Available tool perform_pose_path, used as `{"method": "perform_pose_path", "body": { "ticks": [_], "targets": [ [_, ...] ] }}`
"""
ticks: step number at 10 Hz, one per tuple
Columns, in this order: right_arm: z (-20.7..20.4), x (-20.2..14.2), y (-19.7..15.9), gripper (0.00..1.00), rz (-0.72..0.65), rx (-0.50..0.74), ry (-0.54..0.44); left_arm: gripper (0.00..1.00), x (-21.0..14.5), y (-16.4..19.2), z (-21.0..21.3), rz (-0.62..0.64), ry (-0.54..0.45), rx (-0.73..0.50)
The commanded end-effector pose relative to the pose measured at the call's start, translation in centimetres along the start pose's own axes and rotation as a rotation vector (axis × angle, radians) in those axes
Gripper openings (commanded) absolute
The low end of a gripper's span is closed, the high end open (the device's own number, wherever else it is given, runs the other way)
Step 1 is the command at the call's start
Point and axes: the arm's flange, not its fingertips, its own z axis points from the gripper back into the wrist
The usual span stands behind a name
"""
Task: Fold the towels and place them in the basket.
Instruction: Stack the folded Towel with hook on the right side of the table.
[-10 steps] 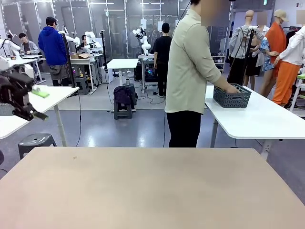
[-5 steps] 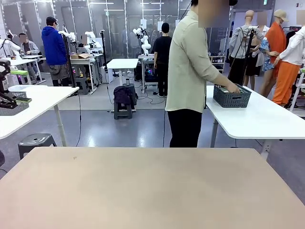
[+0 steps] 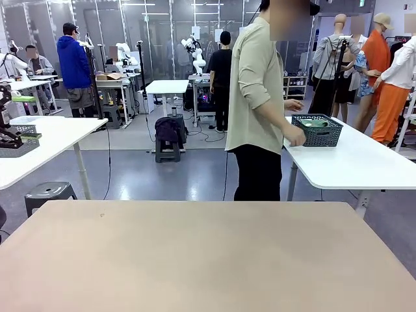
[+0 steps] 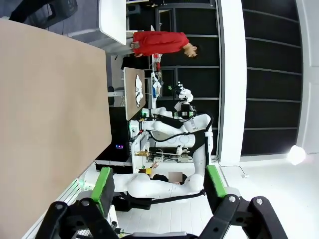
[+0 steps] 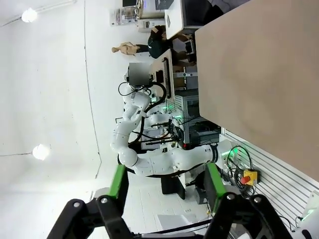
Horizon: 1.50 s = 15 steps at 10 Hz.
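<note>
The dark grey lattice basket (image 3: 316,130) stands on a white table at the far right, behind my beige table (image 3: 195,253). A bit of mint green towel (image 3: 314,123) shows inside it; the grey-blue towel is hidden. The person (image 3: 260,97) stands beside the basket, one hand (image 3: 296,137) at its near corner. My left gripper (image 4: 158,183) is open with nothing between its green pads, off the side of the table. My right gripper (image 5: 166,183) is open and empty as well, also away from the table's edge.
A second white table (image 3: 39,140) stands at the far left with trays on it. The beige tabletop (image 4: 50,99) fills the left side of the left wrist view, and it (image 5: 269,74) lies at the right of the right wrist view.
My left gripper, at the picture's left edge a second ago, is still in the front view. The person still faces the basket, one hand now at its near corner.
</note>
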Motion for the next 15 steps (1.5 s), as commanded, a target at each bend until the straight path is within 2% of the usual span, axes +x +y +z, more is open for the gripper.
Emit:
{"method": "perform_pose_path", "body": {
  "ticks": [1,2,3,7,8,15],
  "targets": [
    [0.16,-0.19,-0.33,1.00,-0.011,0.030,-0.004,0.92,0.50,-0.79,0.51,0.012,-0.019,-0.024],
    [0.37,-0.26,-0.64,0.95,-0.009,0.037,-0.014,0.92,0.60,-0.98,0.78,0.013,-0.031,-0.029],
    [0.47,-0.27,-0.80,1.00,-0.005,0.040,-0.018,0.92,0.73,-1.07,1.07,0.013,-0.034,-0.034],
    [0.05,-0.05,-0.92,1.00,-0.008,0.015,-0.009,0.92,0.86,-1.29,1.01,0.007,-0.057,-0.034],
    [0.57,-0.05,-0.88,1.00,-0.018,0.013,-0.014,0.92,0.17,-0.46,0.81,-0.009,-0.028,-0.020],
    [0.57,-0.05,-0.88,1.00,-0.018,0.013,-0.014,0.92,0.17,-0.46,0.81,-0.009,-0.028,-0.020]
  ]
}}
